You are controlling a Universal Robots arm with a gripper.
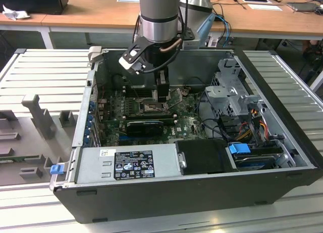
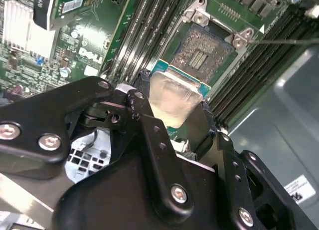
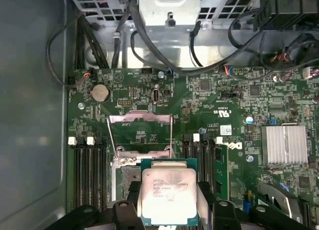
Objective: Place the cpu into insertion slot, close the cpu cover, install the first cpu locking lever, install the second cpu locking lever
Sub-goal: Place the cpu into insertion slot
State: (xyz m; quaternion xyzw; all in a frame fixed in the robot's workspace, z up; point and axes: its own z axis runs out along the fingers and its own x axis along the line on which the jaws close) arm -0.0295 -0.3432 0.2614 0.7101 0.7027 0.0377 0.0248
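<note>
the gripper (image 3: pixel 169 205) is clamped on the cpu (image 2: pixel 172 98), its two black fingers (image 3: pixel 205 202) pressing opposite edges of the chip, parted only as wide as the chip. the cpu hangs metal face up over the insertion slot (image 2: pixel 202 53), not yet seated. the cpu cover (image 3: pixel 140 119) lies flipped open beside the slot, inside the open computer case (image 1: pixel 202 192).

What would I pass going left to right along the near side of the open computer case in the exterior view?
Small blue plastic clip → silver metal box with a black label → black rectangular box → blue plastic tab.
</note>
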